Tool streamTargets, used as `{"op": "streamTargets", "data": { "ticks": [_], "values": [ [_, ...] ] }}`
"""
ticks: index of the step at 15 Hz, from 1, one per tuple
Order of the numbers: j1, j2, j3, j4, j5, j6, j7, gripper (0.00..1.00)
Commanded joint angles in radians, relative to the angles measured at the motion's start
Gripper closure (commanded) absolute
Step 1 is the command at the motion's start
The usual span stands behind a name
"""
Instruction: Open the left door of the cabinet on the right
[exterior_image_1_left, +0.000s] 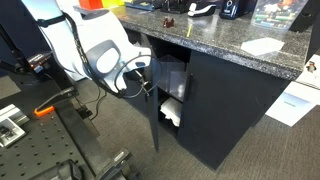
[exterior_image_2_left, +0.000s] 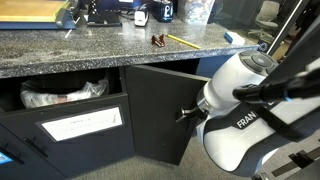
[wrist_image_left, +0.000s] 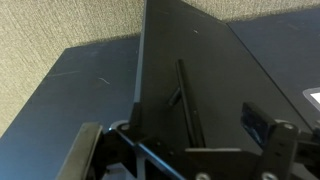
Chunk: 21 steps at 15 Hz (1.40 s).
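The left door (exterior_image_2_left: 155, 110), flat and matte, stands ajar, its slim handle (wrist_image_left: 188, 100) inside the spread claw (wrist_image_left: 176, 140).

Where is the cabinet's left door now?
In an exterior view the door stands swung outward beneath the granite counter, its handle edge right by the open end effector.

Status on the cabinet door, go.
Tool open, handle between the jaws, not gripped. Left door stands open, inside showing. Nothing seen blocking it.
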<state>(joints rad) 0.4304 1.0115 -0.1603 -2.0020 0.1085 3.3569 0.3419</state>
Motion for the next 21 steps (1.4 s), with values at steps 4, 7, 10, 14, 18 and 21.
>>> {"op": "streamTargets", "data": {
  "ticks": [4, 7, 10, 14, 18, 21],
  "values": [
    [-0.185, -0.187, 0.171, -0.119, -0.073, -0.051, -0.142, 0.00],
    [-0.189, -0.188, 0.172, -0.113, -0.074, -0.054, -0.143, 0.00],
    [-0.195, -0.188, 0.173, -0.108, -0.078, -0.050, -0.146, 0.00],
    [-0.357, -0.331, 0.342, -0.170, -0.122, -0.143, -0.217, 0.00],
    [-0.579, -0.424, 0.599, -0.176, -0.110, -0.347, -0.300, 0.00],
    [-0.532, -0.412, 0.554, -0.150, -0.068, -0.329, -0.311, 0.00]
  ]
}}
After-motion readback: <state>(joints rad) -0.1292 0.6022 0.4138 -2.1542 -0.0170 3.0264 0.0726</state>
